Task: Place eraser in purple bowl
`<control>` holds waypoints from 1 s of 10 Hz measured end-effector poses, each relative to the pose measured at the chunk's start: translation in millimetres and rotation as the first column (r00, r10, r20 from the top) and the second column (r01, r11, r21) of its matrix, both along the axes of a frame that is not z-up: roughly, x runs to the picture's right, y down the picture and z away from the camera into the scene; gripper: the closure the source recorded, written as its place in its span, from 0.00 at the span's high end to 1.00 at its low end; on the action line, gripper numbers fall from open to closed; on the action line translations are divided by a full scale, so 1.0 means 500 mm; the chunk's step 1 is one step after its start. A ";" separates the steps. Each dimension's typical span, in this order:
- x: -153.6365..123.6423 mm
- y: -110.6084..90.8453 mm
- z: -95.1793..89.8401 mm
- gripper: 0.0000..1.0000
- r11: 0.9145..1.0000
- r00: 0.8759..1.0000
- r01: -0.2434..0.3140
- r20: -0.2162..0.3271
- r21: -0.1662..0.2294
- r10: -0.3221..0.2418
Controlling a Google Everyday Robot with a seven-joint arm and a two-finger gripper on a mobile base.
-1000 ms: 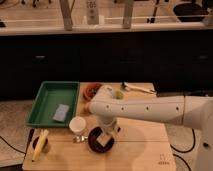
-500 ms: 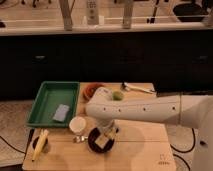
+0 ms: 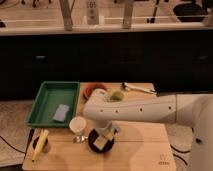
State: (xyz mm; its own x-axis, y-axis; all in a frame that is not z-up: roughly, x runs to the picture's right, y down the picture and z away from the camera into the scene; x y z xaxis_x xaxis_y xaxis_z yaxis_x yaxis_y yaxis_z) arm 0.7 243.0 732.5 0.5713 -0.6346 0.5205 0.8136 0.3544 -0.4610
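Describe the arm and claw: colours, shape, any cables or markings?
The arm is a thick, smooth off-white tube with a rounded bulge at its wrist end; no cables show, but a row of small dark dots runs along the arm. The claw, above the purple bowl, looks pale grey.

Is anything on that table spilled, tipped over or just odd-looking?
Nothing stands out. The tool hangs just over the purple bowl, where the eraser sits; the white cup beside it stands upright.

One raised camera, looking down across the worktop (image 3: 145, 146) from its near side, fairly close, tool (image 3: 111, 131) above the worktop's near middle.
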 end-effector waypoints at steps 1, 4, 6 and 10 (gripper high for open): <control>0.000 0.002 0.000 0.00 1.000 1.000 0.007 0.003 -0.002 -0.007; -0.005 0.006 0.001 0.00 1.000 1.000 0.027 0.013 -0.006 -0.026; -0.006 0.007 0.001 0.00 0.999 0.999 0.039 0.020 -0.006 -0.039; -0.012 0.010 0.002 0.00 0.998 0.997 0.064 0.033 -0.009 -0.064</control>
